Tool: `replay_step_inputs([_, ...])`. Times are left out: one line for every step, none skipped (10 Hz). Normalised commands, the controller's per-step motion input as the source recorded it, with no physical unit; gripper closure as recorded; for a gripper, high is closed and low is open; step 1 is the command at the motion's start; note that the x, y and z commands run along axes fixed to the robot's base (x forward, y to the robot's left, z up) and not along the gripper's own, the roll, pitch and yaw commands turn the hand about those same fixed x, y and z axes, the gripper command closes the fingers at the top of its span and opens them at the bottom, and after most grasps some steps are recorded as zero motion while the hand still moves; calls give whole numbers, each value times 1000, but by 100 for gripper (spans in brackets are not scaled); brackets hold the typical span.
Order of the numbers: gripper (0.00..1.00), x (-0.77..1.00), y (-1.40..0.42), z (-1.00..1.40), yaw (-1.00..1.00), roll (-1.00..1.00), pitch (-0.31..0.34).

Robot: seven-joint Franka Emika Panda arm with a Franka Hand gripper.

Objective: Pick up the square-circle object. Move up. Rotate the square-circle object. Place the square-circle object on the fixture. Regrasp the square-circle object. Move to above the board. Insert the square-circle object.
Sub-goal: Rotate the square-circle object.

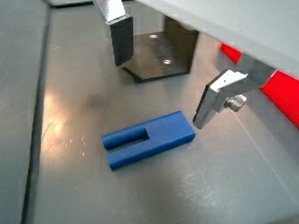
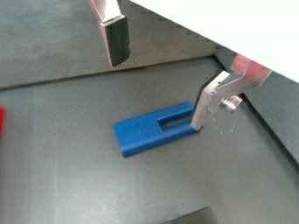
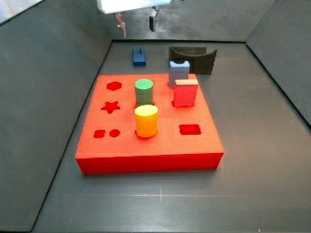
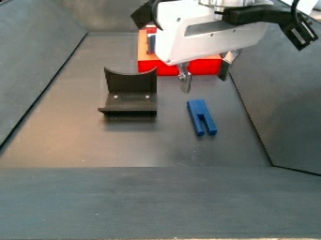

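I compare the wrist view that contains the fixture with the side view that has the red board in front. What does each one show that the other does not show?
Only the wrist view: the gripper close up, jaws open and empty above the square-circle object, whose two prongs are clear. Only the side view: the whole board with its green peg, yellow peg and red peg, and a pale blue piece. Both: the fixture and the square-circle object lying on the floor, not held.
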Motion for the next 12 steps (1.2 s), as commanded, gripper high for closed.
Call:
replay_step_inputs([0,29,4,-51,1000,0,-1])
replay_step_inputs([0,30,4,-49,1000,0,-1])
replay_step_inputs([0,30,4,-48,1000,0,-1])
replay_step_inputs([0,31,4,-46,1000,0,-1])
replay_step_inputs([0,32,4,-45,1000,0,-1])
replay_step_inputs([0,32,4,-44,1000,0,-1])
replay_step_inputs([0,32,4,-44,1000,0,-2])
replay_step_inputs([0,32,4,-43,1000,0,-2])
replay_step_inputs([0,32,4,-43,1000,0,-2])
replay_step_inputs([0,32,4,-42,1000,0,-2])
replay_step_inputs([0,32,4,-42,1000,0,-2])
replay_step_inputs([0,32,4,-41,1000,0,-2])
